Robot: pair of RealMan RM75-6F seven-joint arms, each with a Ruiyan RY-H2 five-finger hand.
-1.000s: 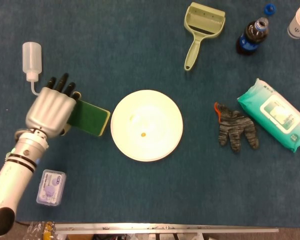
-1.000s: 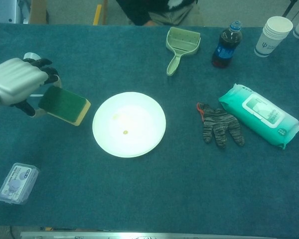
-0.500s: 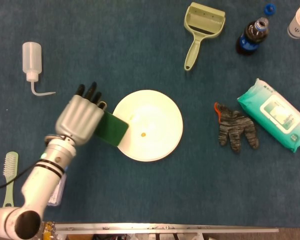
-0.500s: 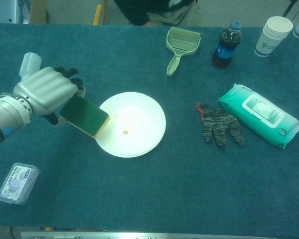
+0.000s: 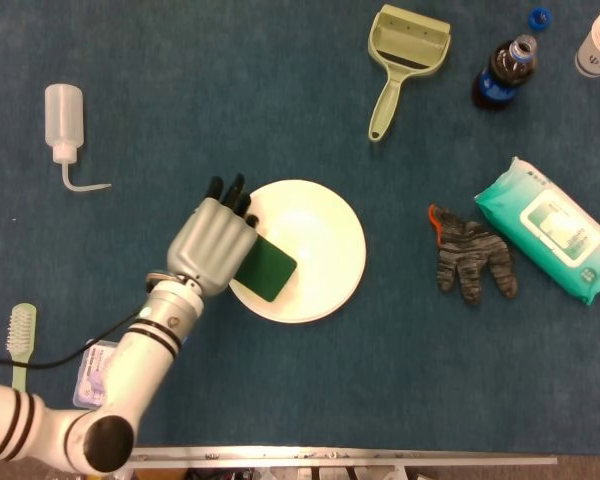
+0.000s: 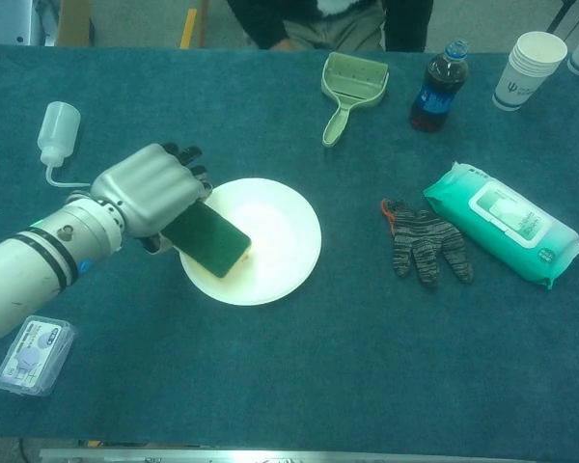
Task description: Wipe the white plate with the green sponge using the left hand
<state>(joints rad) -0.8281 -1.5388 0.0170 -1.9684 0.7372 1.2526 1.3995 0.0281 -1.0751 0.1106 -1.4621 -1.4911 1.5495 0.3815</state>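
Observation:
The white plate (image 5: pixel 315 245) (image 6: pixel 270 241) lies in the middle of the blue table. My left hand (image 5: pixel 212 245) (image 6: pixel 150 193) grips the green sponge (image 5: pixel 266 270) (image 6: pixel 206 240) and holds it over the plate's left part, green face up. Whether the sponge touches the plate I cannot tell. The sponge hides the plate's left area. My right hand is in neither view.
A squeeze bottle (image 5: pixel 64 120) (image 6: pixel 56 133) lies far left. A green dustpan (image 5: pixel 402 55), a cola bottle (image 5: pixel 505 72), paper cups (image 6: pixel 528 69), a wet-wipe pack (image 5: pixel 548 228) and a grey glove (image 5: pixel 472 258) sit right of the plate. A small plastic box (image 6: pixel 34 355) and a brush (image 5: pixel 20 340) lie near left.
My left hand has carried the sponge rightward from beside the plate to over its left part. The yellow speck on the plate is now hidden.

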